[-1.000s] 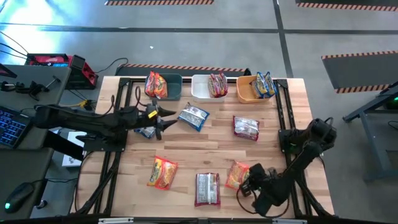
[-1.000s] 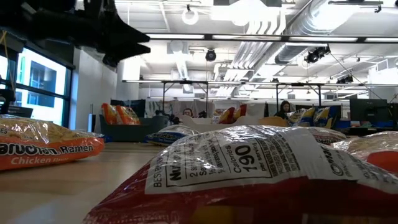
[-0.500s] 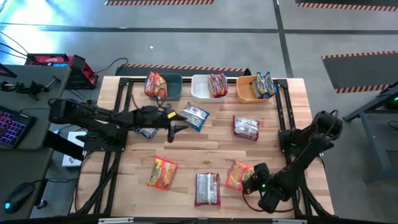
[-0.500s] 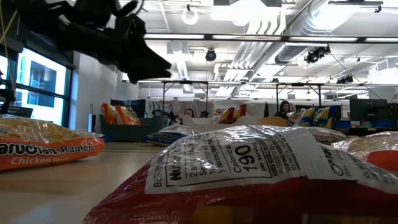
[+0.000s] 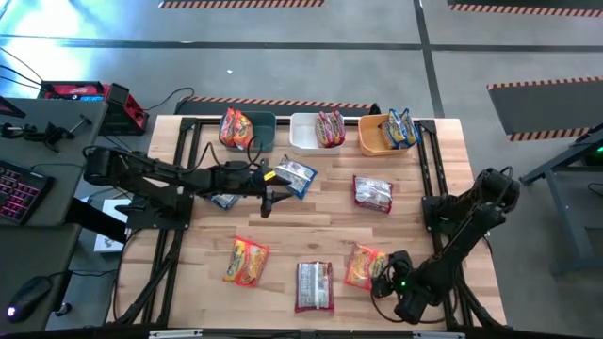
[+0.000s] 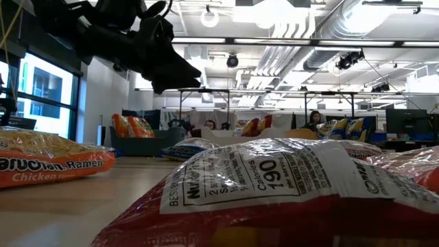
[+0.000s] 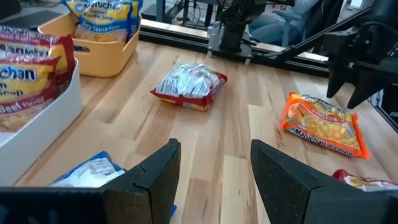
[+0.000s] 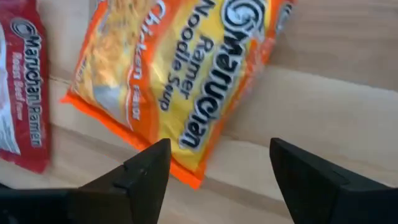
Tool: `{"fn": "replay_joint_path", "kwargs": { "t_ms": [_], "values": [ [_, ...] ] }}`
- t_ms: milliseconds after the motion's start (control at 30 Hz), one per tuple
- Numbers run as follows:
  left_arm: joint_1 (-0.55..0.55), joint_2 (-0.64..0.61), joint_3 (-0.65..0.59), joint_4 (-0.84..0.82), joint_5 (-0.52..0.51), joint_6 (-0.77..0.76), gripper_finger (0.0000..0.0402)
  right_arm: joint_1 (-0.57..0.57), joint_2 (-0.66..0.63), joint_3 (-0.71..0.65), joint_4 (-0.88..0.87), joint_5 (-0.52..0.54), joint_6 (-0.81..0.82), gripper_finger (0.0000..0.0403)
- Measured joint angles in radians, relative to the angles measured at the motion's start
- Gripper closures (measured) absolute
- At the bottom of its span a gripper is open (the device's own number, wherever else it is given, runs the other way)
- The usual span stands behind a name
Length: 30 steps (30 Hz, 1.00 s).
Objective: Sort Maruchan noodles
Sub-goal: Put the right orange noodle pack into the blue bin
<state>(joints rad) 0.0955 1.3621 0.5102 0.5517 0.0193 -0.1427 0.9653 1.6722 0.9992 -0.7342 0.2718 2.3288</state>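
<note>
Maruchan noodles lie flat and scattered on the wooden table: a blue-white packet (image 5: 294,176), a white-maroon one (image 5: 372,193), orange ones (image 5: 245,260) (image 5: 361,266) and a maroon one (image 5: 314,285). My left gripper (image 5: 267,193) hovers open at mid-table, next to the blue-white packet (image 7: 87,174), with nothing between its fingers (image 7: 214,174). My right gripper (image 5: 384,273) points steeply down near the front right, open (image 8: 217,186) above the near end of the orange packet (image 8: 180,68); a maroon packet (image 8: 22,118) lies beside it.
At the far edge stand three bins: dark blue (image 5: 259,121) with orange packets, white (image 5: 303,132) with maroon ones, orange (image 5: 372,139) with yellow-blue ones. Another packet (image 5: 224,200) lies under my left arm. Bare wood shows at mid-table.
My left gripper has reached toward the table's right edge and sunk a little, tipping forward, and now stands beside the blue-white packet. My right hand has turned about its wrist over the orange packet, which stays flat on the table.
</note>
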Motion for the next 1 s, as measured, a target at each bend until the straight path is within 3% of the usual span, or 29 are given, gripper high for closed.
{"fn": "replay_joint_path", "kwargs": {
  "t_ms": [200,333,433,567,633,700,867,1000],
  "values": [
    [-0.001,0.000,0.000,0.000,0.000,-0.019,0.0218,-0.058,0.033,-0.064,0.086,0.058,-0.023,0.0148],
    [-0.001,0.000,0.000,-0.018,0.002,-0.070,0.0218,-0.072,0.050,-0.096,0.150,0.100,-0.052,0.0169],
    [0.005,0.000,0.000,-0.037,0.037,-0.104,0.0218,-0.085,0.056,-0.081,0.136,0.153,-0.112,0.0214],
    [0.032,0.000,0.000,-0.030,0.113,-0.131,0.0218,-0.122,0.058,-0.071,0.083,0.207,-0.234,0.0309],
    [0.048,0.000,0.000,-0.030,0.141,-0.146,0.0218,-0.147,0.057,-0.071,0.076,0.202,-0.340,0.0363],
    [0.065,0.000,0.000,-0.030,0.177,-0.160,0.0218,-0.184,0.056,-0.071,0.059,0.205,-0.479,0.0389],
    [0.089,0.000,0.000,-0.031,0.283,-0.171,0.0218,-0.304,0.045,-0.071,0.027,0.186,-0.911,0.0370],
    [0.089,0.000,0.000,-0.032,0.302,-0.180,0.0217,-0.420,0.010,-0.072,0.037,0.198,-1.324,0.0386]
  ]
}}
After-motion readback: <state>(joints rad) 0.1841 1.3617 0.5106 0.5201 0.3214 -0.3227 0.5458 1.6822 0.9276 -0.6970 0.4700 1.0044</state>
